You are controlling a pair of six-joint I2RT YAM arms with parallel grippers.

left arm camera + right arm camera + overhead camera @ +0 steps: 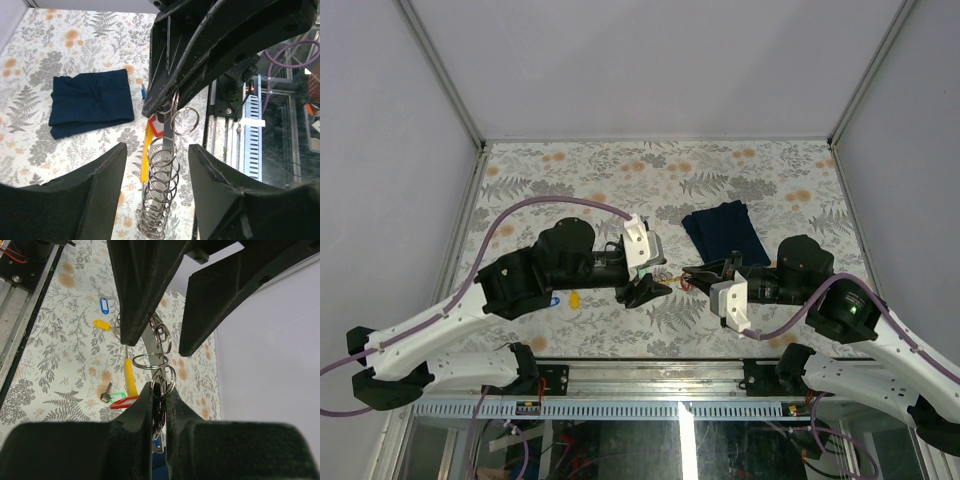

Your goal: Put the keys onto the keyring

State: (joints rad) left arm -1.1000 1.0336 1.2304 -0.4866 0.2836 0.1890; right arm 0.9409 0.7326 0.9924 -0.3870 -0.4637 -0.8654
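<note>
The work area is a table [570, 170] covered with a matt floral print and enclosed by plain white walls [650, 60]. A folded navy cloth [725, 232] lies beyond the grippers and is not part of the job.

The keyring [161, 190] is held off the table at the centre, between the two arms. It is clamped by the right gripper [160, 392], whose jaws are closed on its rim. It is seen edge-on in both wrist views: a bright, hard metal hoop strung with a close row of small split rings, which gives a coiled, toothed outline. A red tag [156, 127] and a yellow tag [145, 160], both of smooth plastic, hang from it.

The left gripper [655, 288] is open and holds nothing. Its jaws stand on either side of the keyring with no contact visible. The plane of the hoop runs along the line from one gripper to the other.

Three loose keys are noted on the table: a yellow-tagged key [574, 298], a blue-tagged key [553, 298] and a green-tagged key [114, 396]. Each is a small flat metal blade with an oval plastic tag. All three lie on the left arm's side, below the held keyring, so the left arm is judged the nearer for a pickup. The direction of their long axes is too small to be read with confidence.
</note>
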